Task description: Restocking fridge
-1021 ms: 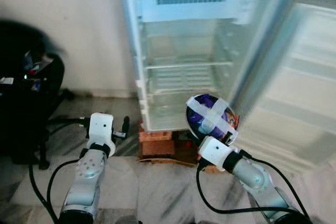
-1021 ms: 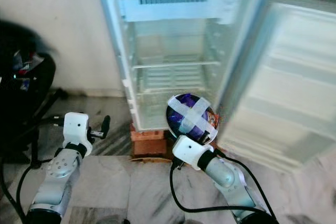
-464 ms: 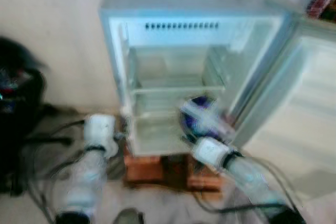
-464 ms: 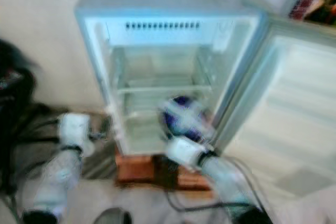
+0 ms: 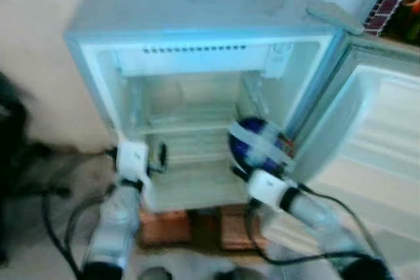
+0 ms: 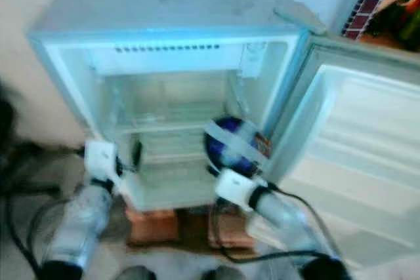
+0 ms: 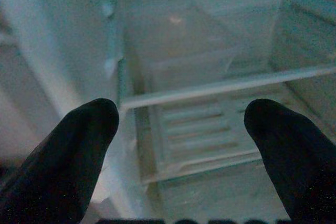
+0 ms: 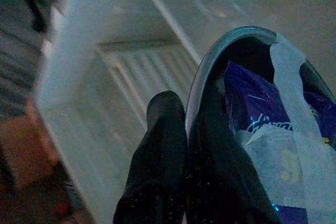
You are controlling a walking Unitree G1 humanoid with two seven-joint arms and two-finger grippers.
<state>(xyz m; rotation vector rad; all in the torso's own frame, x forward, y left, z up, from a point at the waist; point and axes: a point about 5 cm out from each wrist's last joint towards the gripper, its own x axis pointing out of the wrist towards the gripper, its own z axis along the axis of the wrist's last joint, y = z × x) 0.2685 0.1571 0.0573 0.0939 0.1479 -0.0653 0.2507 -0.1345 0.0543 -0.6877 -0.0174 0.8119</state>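
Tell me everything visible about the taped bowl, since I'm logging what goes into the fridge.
The bowl is round and dark, holding purple packets crossed by pale tape strips. The right gripper pinches its rim, a finger on either side. It is tilted, its open face toward the camera, in front of the open fridge at the lower right of the opening.

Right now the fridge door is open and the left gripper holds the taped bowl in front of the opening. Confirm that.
Wrong on one point: the right gripper holds the taped bowl, not the left. The left gripper is open with nothing between its fingers, as the left wrist view shows. The fridge door is indeed open, and the bowl is in front of the opening.
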